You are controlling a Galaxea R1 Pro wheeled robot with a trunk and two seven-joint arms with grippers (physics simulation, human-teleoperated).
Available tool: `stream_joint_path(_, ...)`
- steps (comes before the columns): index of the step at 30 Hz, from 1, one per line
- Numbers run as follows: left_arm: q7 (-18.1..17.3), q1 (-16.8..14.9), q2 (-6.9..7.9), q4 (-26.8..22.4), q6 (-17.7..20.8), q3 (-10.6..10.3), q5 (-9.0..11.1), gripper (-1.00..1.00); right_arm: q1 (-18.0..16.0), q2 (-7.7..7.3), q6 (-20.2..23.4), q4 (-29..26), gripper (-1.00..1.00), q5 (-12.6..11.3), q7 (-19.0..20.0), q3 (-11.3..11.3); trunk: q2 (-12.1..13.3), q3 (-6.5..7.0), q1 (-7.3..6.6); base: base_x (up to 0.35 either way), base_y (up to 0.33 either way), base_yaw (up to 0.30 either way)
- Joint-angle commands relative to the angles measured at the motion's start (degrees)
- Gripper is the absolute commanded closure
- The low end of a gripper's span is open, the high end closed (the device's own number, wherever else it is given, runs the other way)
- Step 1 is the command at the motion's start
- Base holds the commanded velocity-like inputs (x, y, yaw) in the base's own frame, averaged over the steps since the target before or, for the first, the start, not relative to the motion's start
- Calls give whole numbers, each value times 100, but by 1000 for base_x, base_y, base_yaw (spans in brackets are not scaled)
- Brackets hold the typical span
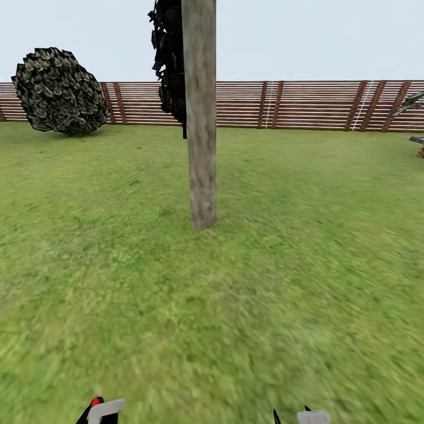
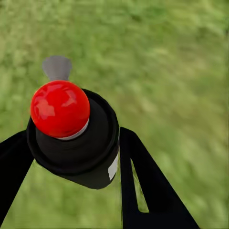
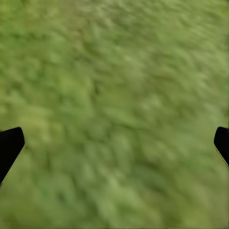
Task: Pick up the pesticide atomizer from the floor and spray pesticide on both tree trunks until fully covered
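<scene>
A tree trunk (image 1: 200,112), mottled beige-grey and branchless, rises from the lawn straight ahead of me in the head view. The pesticide atomizer (image 2: 76,138), a dark bottle with a red top, sits between the black fingers (image 2: 143,186) of my left gripper (image 2: 71,157), which is shut on it. Its red top (image 1: 95,402) peeks up at the bottom edge of the head view beside the left gripper (image 1: 100,412). My right gripper (image 3: 117,143) hangs open over grass with nothing between its fingertips (image 3: 9,145), and shows at the head view's bottom edge (image 1: 306,417).
A brown slatted fence (image 1: 294,105) closes the far side of the lawn. A round dark bush (image 1: 59,91) stands at the back left, a dark narrow conifer (image 1: 169,65) just behind the trunk. Palm fronds (image 1: 412,103) poke in at the right edge. Grass lies all around.
</scene>
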Motion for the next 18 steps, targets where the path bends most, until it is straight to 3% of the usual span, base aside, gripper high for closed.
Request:
stream_joint_path(1, 24, -4, -2, 5, -16, 15, -42, 100, -3, 3, -17, 2, -100, 38, 19, -49, -1, -5, 3, 338, 0, 0)
stream_joint_path(18, 24, -4, -3, 4, -16, 15, -42, 100, -3, 0, -17, 2, -100, 38, 19, -49, -1, -5, 3, 338, 0, 0)
